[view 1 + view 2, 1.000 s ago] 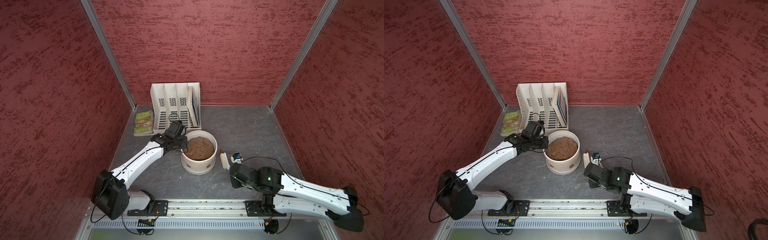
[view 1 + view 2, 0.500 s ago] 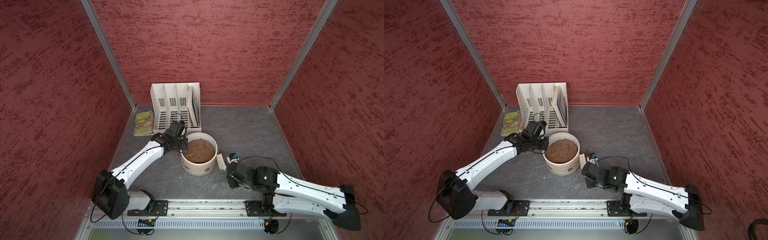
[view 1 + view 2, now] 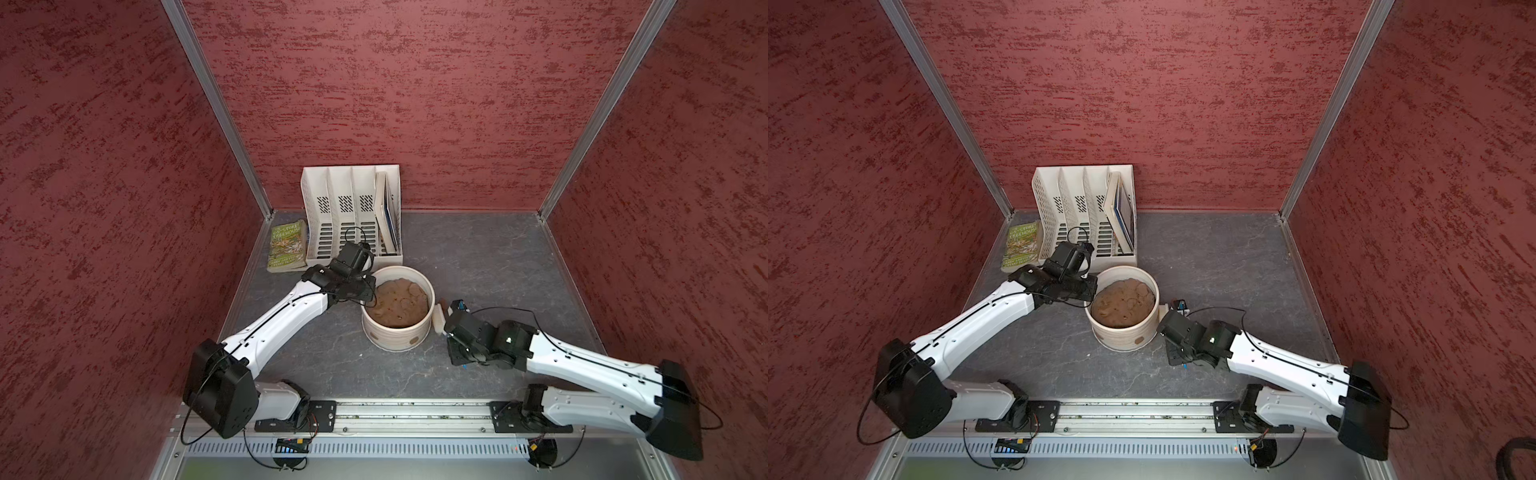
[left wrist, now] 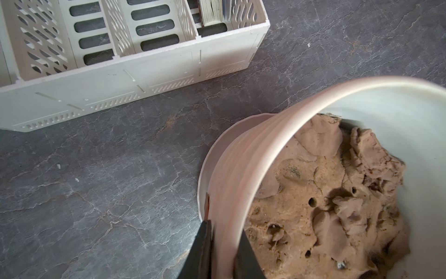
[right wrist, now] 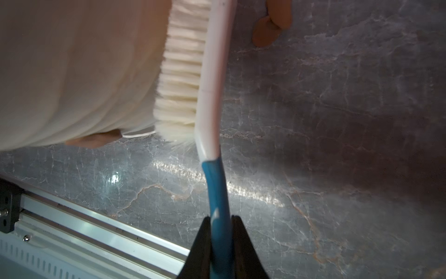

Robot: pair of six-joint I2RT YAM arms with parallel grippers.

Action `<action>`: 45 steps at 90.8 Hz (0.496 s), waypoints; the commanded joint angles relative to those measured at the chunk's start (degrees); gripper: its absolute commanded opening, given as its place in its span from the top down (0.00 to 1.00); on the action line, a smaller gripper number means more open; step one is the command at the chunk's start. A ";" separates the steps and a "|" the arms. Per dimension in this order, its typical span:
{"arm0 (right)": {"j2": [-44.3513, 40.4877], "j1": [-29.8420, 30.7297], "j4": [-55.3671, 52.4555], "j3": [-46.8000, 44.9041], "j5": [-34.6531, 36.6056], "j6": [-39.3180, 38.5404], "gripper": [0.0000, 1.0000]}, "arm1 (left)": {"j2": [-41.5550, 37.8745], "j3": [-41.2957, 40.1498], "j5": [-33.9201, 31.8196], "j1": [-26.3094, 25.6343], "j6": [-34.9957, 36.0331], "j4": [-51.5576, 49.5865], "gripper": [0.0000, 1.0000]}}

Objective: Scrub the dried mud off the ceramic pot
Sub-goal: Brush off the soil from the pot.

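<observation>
**Top views:** ceramic pot [image 3: 390, 338] is sitting mid-table, just on the near side of the file organiser [image 3: 349, 216], with a soil mound [image 3: 399, 303] filling it. Left arm is reaching in from the near left, wrist at the pot's left rim. Left gripper [image 3: 370, 300] is clamping that rim to steady it. Right arm is lying low from the near right, with the right gripper [image 3: 449, 326] just right of the pot. It's holding a scrub brush [image 3: 437, 320] against the right wall. Dried mud [image 3: 413, 341] is showing as a brown patch on the near wall in both top views, so I'd say the job isn't finished.

**Left wrist:** the left gripper [image 4: 223, 227] is pinching the rim shut, one finger [image 4: 202, 251] outside the wall and the other inside, over the soil. A thin brown sliver is sitting on the outer wall just ahead of the outer finger. It may be mud seen edge-on, can't tell.

**Right wrist:** the right gripper [image 5: 221, 218] is closed on the brush's blue handle. The bristles [image 5: 181, 72] are pressing into the ridged wall. One brown patch is clinging at the foot of the wall, just beside the bristles' handle end and not under them. Loose flakes [image 5: 265, 33] are lying on the table [image 5: 337, 120] past the brush tip, likely already scrubbed off.

**Estimate:** partway through. The base patch and the near-wall patch are left to do.
</observation>
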 commanded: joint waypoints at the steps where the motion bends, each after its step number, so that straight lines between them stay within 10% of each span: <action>1: 3.15 -4.11 5.28 2.90 -2.73 -3.91 1.00 | -0.93 2.89 7.62 -1.66 1.14 -1.17 1.00; 45: 6.23 -16.56 1.30 1.40 -2.41 -5.98 1.00 | -4.19 0.68 2.12 1.58 -1.78 -4.19 1.00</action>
